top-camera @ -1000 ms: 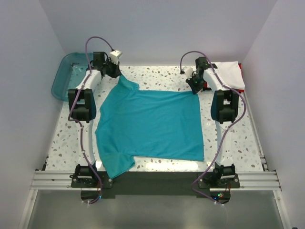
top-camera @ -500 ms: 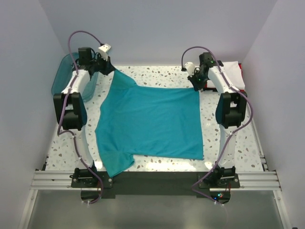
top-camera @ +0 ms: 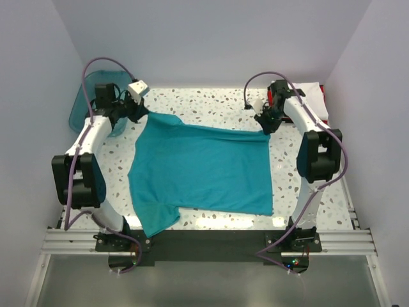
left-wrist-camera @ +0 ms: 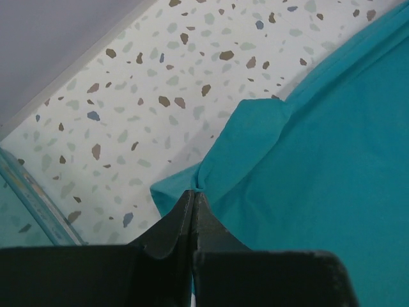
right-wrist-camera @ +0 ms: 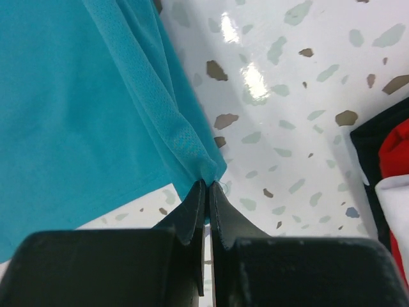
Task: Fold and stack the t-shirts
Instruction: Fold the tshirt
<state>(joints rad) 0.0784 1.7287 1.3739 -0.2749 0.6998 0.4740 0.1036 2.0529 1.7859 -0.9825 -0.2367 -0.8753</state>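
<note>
The teal-blue t-shirt [top-camera: 204,169] lies spread on the speckled table, its far edge lifted and folding toward me. My left gripper [top-camera: 142,114] is shut on its far left corner, a bunched sleeve [left-wrist-camera: 246,137] in the left wrist view. My right gripper [top-camera: 266,128] is shut on its far right hem corner [right-wrist-camera: 208,166]. The white t-shirt [top-camera: 309,99] lies on the red t-shirt [top-camera: 326,97] at the far right corner; both show at the right edge of the right wrist view [right-wrist-camera: 396,160].
The translucent teal plastic bin [top-camera: 82,105] stands at the far left corner, its rim also in the left wrist view [left-wrist-camera: 29,192]. The table's near edge is a metal rail [top-camera: 204,240] with both arm bases.
Both grippers have moved toward me with the shirt's far corners held, lifting the far edge and bringing it nearer. The left arm swung out to the left.
</note>
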